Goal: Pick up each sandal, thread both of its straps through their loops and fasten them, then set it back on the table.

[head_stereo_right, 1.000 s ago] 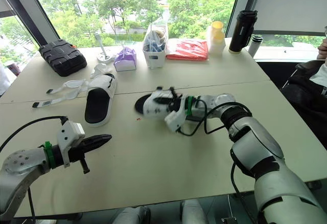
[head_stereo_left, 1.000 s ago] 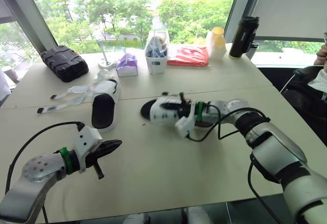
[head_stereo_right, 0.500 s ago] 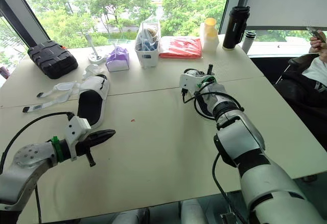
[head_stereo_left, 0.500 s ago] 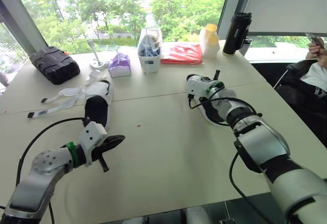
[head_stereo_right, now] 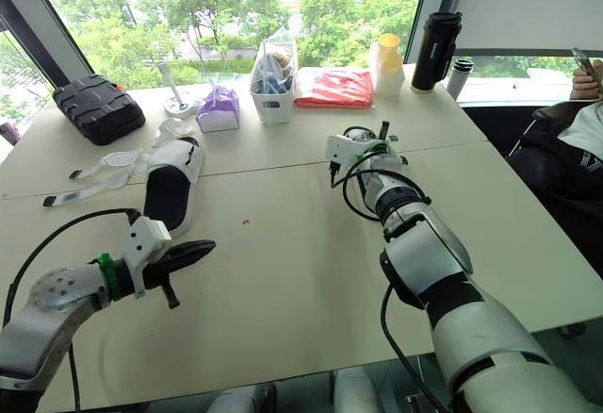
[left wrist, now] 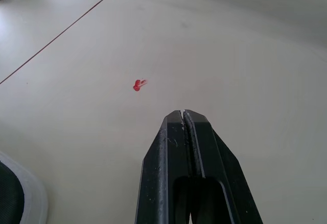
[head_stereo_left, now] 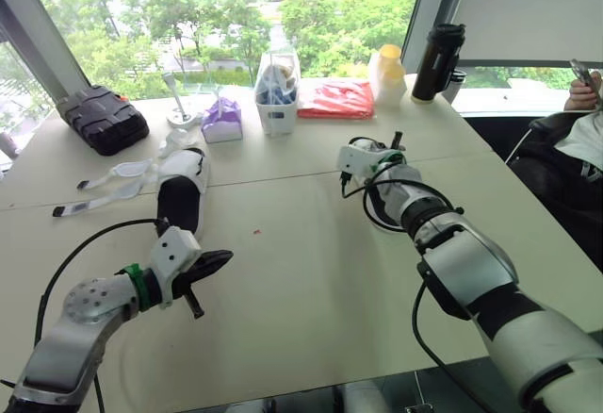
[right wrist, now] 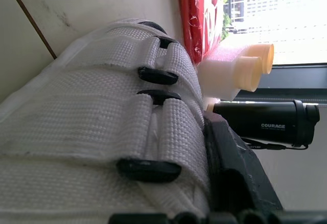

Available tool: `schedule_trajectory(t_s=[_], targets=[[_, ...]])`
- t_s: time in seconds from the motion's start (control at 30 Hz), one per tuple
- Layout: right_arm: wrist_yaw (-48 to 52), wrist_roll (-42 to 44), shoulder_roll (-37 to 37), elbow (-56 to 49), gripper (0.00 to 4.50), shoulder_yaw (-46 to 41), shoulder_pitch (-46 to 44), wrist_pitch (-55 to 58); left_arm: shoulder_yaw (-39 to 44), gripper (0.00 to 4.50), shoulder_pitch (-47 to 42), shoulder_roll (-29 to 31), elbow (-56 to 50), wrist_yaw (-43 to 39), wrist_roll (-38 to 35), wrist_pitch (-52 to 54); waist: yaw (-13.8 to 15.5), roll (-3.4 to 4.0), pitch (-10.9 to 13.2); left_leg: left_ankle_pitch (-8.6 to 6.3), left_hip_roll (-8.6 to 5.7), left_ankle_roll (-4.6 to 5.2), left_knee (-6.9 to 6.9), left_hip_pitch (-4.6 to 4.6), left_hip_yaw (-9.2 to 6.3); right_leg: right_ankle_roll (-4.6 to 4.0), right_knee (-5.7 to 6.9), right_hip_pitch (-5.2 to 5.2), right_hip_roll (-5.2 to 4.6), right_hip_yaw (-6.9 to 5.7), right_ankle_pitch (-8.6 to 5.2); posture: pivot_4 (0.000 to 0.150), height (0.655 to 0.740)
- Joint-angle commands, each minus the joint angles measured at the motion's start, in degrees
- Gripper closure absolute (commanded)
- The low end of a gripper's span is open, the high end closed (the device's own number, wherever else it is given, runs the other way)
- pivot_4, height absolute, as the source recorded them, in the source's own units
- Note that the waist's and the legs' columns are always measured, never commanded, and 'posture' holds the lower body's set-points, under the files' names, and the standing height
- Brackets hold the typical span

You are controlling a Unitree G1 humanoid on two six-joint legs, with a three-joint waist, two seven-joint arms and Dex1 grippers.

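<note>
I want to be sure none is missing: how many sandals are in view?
2. The first sandal lies on the table at the robot's left, straps loose. The second sandal is held in the right gripper, straps through their loops.

A pale beige table with a seam across it and a small red mark. Along its far, window edge stand a black ridged case, a purple tissue pack, a white caddy, a red packet, two yellow-capped bottles and a black flask. Nearer, on the left, a white sandal lies with its straps loose beside it.
</note>
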Motion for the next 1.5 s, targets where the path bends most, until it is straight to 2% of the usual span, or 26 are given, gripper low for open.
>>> schedule_trajectory(t_s=[0.03, 0.13, 0.17, 0.27, 0.33, 0.47, 0.57, 0.7, 0.73, 0.87, 0.97, 1.13, 1.23, 1.27, 1.5], targets=[[2.1, 2.5, 0.3, -1.1, 1.79, -1.6, -2.6, 0.6, 0.6, 4.50, 0.4, -0.3, -1.9, 0.8, 0.6, -1.1, 0.0, 0.00, 0.0, 0.00, 0.00, 0.00, 0.00, 0.00, 0.00, 0.00, 0.01, 0.00, 0.00, 0.00, 0.00, 0.150, 0.7400], [5.2, 4.2, -0.4, -2.5, 0.22, -2.1, -1.3, 0.2, 0.9, 4.50, 0.2, -0.1, -2.4, 1.4, 1.3, -1.2, 0.0, -0.02, 0.0, -0.02, 0.00, 0.04, 0.01, 0.01, 0.00, 0.00, 0.05, 0.00, 0.00, 0.00, 0.00, 0.150, 0.7400], [6.4, 4.5, -1.0, -3.5, 0.05, -2.1, -0.6, -0.2, 1.3, 4.50, 0.0, 0.0, -2.6, 1.8, 1.3, -1.0, 0.0, -0.03, 0.0, -0.04, 0.00, 0.07, 0.03, 0.04, 0.00, 0.00, 0.08, 0.01, 0.00, 0.00, 0.00, 0.150, 0.7400], [10.8, 4.9, -3.4, -8.7, 0.05, -1.6, 2.4, -0.7, 2.2, 4.50, -0.7, 0.5, -2.6, 3.0, 2.3, -0.6, 0.0, -0.03, 0.0, -0.10, 0.00, 0.17, 0.05, 0.09, 0.00, 0.00, 0.15, 0.05, 0.01, 0.00, 0.00, 0.150, 0.7400], [18.5, 7.4, -6.4, -22.5, 0.05, -3.1, 9.2, 2.3, 2.7, 4.50, -1.1, 1.0, -2.3, 3.7, 3.0, -0.4, 0.2, -0.07, -0.1, -0.10, 0.00, 0.17, 0.06, 0.10, 0.01, 0.00, 0.21, 0.05, 0.01, 0.00, 0.00, 0.150, 0.7400], [33.4, 10.2, -12.8, -59.1, 0.05, -6.0, 26.0, 14.4, 3.7, 4.50, -4.6, 3.0, -0.4, 5.3, 5.7, 0.2, 0.8, -0.09, -0.1, -0.10, 0.00, 0.18, 0.11, 0.07, -0.04, 0.01, 0.22, 0.12, 0.03, -0.09, -0.02, 0.150, 0.7400], [42.8, 14.8, -14.9, -78.4, 0.05, -9.5, 33.8, 23.1, 3.9, 4.50, -9.3, 4.1, 3.6, 7.4, 8.6, -0.7, 1.2, -0.10, -0.1, -0.10, 0.01, 0.18, 0.16, 0.14, -0.02, 0.03, 0.28, 0.16, 0.03, -0.11, -0.02, 0.150, 0.7400], [51.0, 22.9, -15.8, -91.6, 0.05, -14.0, 36.5, 30.9, 2.0, 4.50, -15.7, 5.6, 10.3, 9.1, 13.4, -3.1, 1.2, -0.04, -0.1, -0.10, 0.12, 0.18, 0.33, 0.25, 0.01, 0.03, 0.37, 0.30, 0.12, -0.22, -0.01, 0.150, 0.7400], [54.2, 27.3, -15.7, -94.9, 0.05, -15.8, 36.8, 33.9, 0.6, 4.50, -17.6, 6.3, 12.8, 9.8, 16.0, -4.5, 1.3, -0.04, -0.1, -0.10, 0.12, 0.18, 0.45, 0.21, 0.00, 0.03, 0.44, 0.31, 0.12, -0.25, -0.01, 0.150, 0.7400], [59.5, 38.0, -15.8, -101.5, 0.05, -20.1, 37.3, 37.7, -4.3, 4.50, -22.8, 7.9, 20.6, 11.3, 23.6, -9.3, 1.8, -0.05, -0.1, -0.13, 0.10, 0.20, 0.78, 0.14, -0.21, 0.03, 0.43, 0.50, 0.11, -0.43, -0.01, 0.150, 0.7400], [59.4, 42.1, -16.1, -102.9, 0.00, -21.5, 36.8, 37.5, -9.1, 3.76, -29.3, 7.8, 31.1, 15.1, 31.1, -13.7, 2.4, -0.09, -0.1, -0.14, -0.02, 0.22, 0.87, 0.14, -0.26, 0.04, 0.41, 0.57, 0.03, -0.46, -0.01, 0.150, 0.7400], [55.3, 42.7, -16.2, -100.3, 0.00, -20.0, 35.9, 35.9, -14.8, 1.51, -37.5, 5.6, 43.1, 21.6, 39.6, -19.4, 3.2, -0.09, -0.1, -0.14, -0.06, 0.22, 0.90, 0.13, -0.25, 0.05, 0.44, 0.56, -0.01, -0.46, 0.00, 0.150, 0.7400], [54.6, 43.5, -16.8, -100.5, 0.00, -19.0, 35.9, 35.5, -15.8, 0.19, -40.4, 3.9, 46.5, 24.0, 41.6, -20.3, 3.3, -0.10, -0.1, -0.15, -0.09, 0.23, 0.89, 0.05, -0.25, 0.05, 0.44, 0.50, -0.05, -0.46, 0.00, 0.150, 0.7400], [54.3, 43.7, -16.9, -100.4, 0.00, -18.8, 35.8, 35.6, -16.1, 0.06, -41.2, 3.5, 47.5, 24.6, 42.2, -20.6, 3.2, -0.11, -0.1, -0.15, -0.09, 0.23, 0.90, 0.00, -0.25, 0.06, 0.45, 0.45, -0.05, -0.46, 0.00, 0.150, 0.7400], [52.4, 43.6, -18.6, -99.9, 0.00, -17.0, 36.3, 34.6, -21.9, 0.06, -51.4, -1.5, 66.3, 35.6, 50.1, -25.5, 3.3, -0.13, -0.1, -0.14, -0.15, 0.23, 1.04, -0.34, -0.24, 0.14, 0.55, 0.14, -0.10, -0.49, 0.05, 0.150, 0.7400]])
